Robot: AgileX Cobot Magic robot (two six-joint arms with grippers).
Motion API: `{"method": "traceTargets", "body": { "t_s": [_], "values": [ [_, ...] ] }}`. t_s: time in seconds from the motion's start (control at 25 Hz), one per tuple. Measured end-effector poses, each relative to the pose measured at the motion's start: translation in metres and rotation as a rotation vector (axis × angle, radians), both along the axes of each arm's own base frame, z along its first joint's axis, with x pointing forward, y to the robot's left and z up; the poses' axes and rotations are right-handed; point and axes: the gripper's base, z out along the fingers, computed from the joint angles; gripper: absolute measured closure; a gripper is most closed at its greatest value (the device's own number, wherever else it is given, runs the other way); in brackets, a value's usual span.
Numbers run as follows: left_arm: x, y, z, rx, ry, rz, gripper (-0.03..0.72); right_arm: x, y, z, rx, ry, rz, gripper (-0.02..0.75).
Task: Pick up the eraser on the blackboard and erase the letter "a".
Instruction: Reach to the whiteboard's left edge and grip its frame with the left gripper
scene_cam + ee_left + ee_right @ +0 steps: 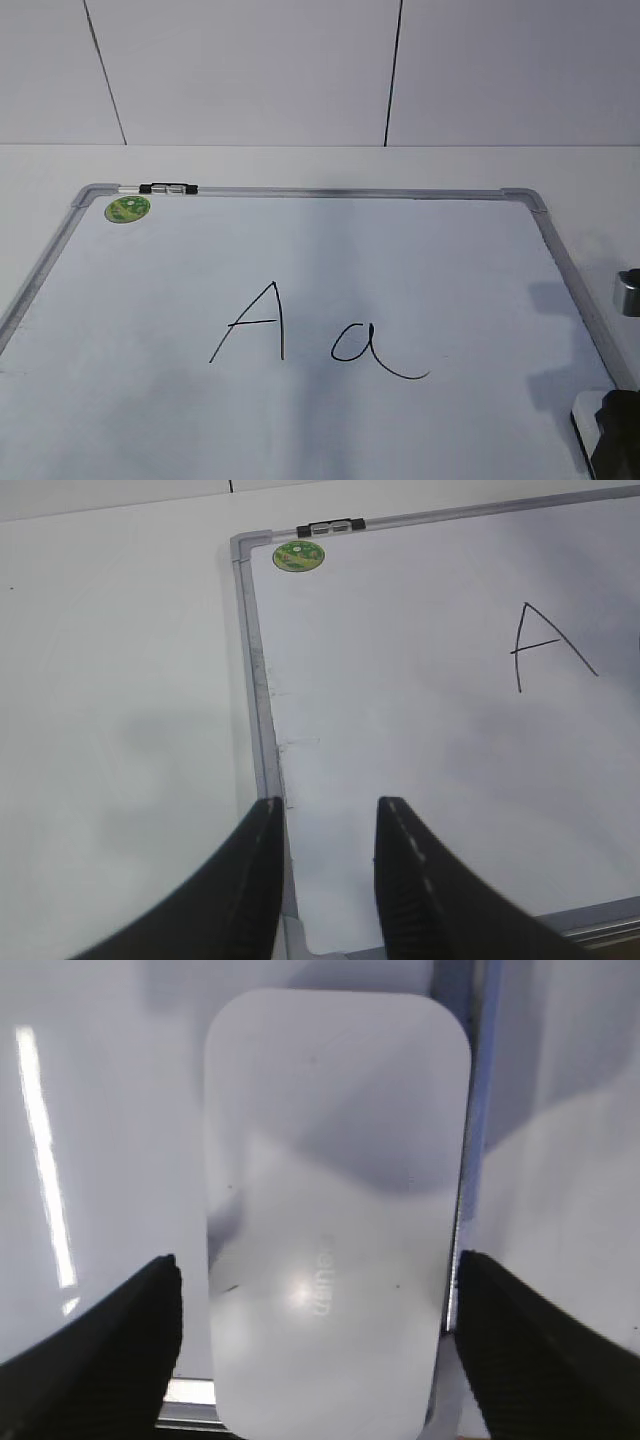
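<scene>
Right pincer (312, 1355): wide, straddling white rounded-rectangular plastic eraser (335, 1210).
Eraser: likely light, rigid, slick; grip long sides.
Left pincer (328, 825): narrowly parted, empty.

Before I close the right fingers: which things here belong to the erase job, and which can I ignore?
Job:
- white rounded plastic eraser, between the open right gripper fingers
- white grey-framed blackboard
- black cursive letter "a"

Ignore:
- black angular capital "A"
- round green sticker
- black-silver clip
- open left gripper

I see eraser (335, 1220): smooth white plastic, glossy highlight. Blackboard (330, 270): slick white face, grey metal frame. Pincer fingers (420, 890): matt black. Surface (110, 680): matt white.
</scene>
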Motion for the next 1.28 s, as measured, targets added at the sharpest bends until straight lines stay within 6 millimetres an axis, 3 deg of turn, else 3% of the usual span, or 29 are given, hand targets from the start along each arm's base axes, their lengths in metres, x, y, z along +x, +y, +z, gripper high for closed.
{"method": "traceTargets", "body": {
  "t_s": [0.92,1.28],
  "values": [
    [0.000,0.000,0.000,0.000,0.000,0.000,0.453,0.014,0.004,-0.023,-0.014,0.054,0.012,0.089],
    [0.000,0.000,0.000,0.000,0.000,0.000,0.453,0.014,0.004,-0.023,-0.014,0.047,0.009,0.180]
  ]
}}
